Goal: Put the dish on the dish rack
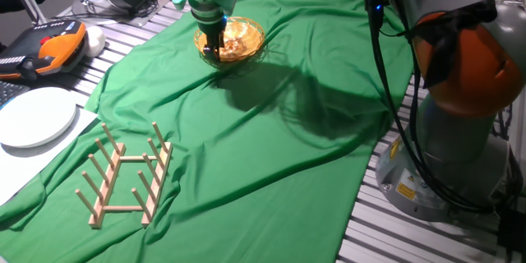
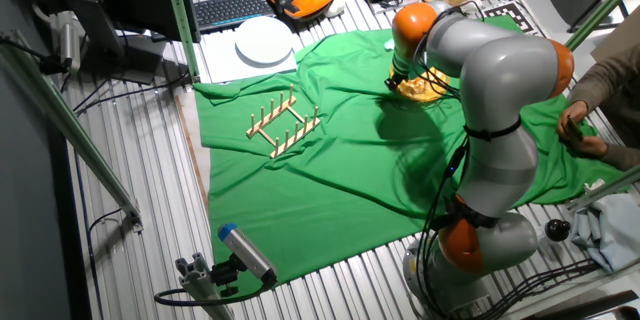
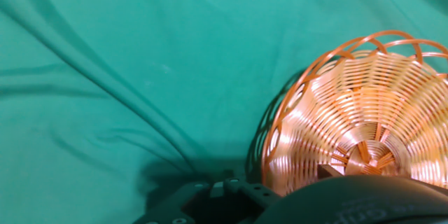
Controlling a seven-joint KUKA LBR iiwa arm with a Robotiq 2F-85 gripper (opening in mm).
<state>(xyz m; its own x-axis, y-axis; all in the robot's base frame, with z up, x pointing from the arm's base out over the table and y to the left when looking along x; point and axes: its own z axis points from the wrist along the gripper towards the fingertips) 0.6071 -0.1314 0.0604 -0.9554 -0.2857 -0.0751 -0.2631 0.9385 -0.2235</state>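
The golden woven dish (image 1: 238, 39) lies on the green cloth at the far side of the table. My gripper (image 1: 215, 49) is down on its near rim, with the jaws part open over the rim. In the hand view the dish (image 3: 357, 119) fills the right side, its lattice rim running between my dark fingers (image 3: 350, 199) at the bottom edge. In the other fixed view the dish (image 2: 430, 86) is partly hidden behind the arm. The wooden dish rack (image 1: 127, 173) stands empty on the cloth at the near left, also in the other fixed view (image 2: 285, 125).
A plain white plate (image 1: 33, 117) sits on paper left of the cloth, beyond the rack. An orange-black pendant (image 1: 57, 49) and a keyboard (image 2: 232, 8) lie off the cloth. The arm's base (image 1: 460, 131) stands at the right. The cloth (image 1: 271, 156) is wrinkled.
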